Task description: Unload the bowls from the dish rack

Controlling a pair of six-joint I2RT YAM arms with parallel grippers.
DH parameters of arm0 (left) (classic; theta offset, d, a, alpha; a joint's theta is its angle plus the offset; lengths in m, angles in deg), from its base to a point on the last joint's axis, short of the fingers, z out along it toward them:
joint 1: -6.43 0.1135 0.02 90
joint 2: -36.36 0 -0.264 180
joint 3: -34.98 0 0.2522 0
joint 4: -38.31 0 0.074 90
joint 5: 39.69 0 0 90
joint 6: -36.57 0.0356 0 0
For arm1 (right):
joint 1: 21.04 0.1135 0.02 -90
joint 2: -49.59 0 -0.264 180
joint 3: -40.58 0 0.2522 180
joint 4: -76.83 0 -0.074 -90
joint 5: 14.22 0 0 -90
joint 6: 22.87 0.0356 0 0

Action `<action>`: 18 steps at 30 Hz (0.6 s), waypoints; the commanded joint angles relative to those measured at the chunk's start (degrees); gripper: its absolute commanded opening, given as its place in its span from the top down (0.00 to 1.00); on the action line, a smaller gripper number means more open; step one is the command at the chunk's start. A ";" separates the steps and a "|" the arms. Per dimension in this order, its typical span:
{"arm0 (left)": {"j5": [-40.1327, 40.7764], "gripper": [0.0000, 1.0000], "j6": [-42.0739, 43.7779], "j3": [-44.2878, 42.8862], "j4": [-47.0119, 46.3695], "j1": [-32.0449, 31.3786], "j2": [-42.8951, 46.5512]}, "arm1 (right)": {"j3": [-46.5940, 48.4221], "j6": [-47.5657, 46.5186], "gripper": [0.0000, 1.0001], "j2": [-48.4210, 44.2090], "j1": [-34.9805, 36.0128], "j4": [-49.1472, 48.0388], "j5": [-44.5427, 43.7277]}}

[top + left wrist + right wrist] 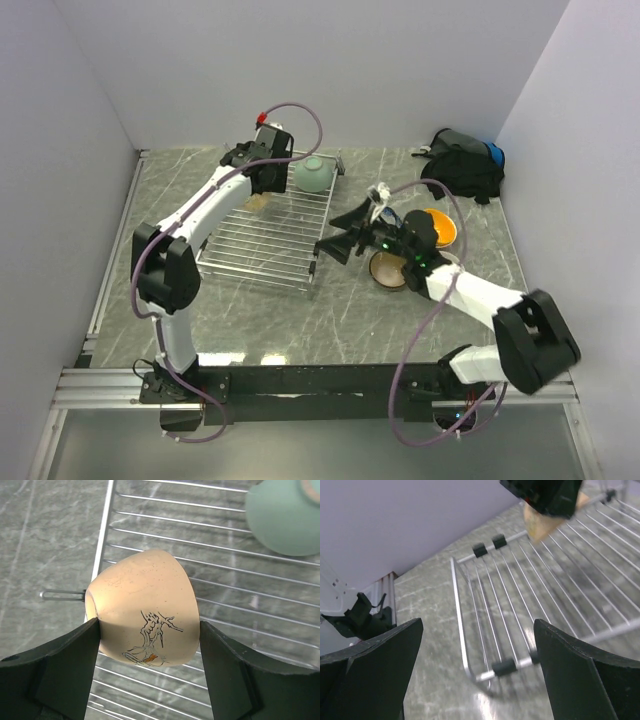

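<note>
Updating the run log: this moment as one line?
left gripper: shut on tan bowl over dish rack | right gripper: open, empty | pale green bowl: in rack

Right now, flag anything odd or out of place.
Only the bag in the far right corner looks out of place. The tan bowl is tipped sideways, but the left gripper holds it over the rack. No spill or damage shows.
</note>
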 commanded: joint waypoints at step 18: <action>-17.93 0.51 -12.02 10.20 -14.22 0.52 18.43 | 27.39 0.78 0.00 33.10 5.05 -16.54 2.26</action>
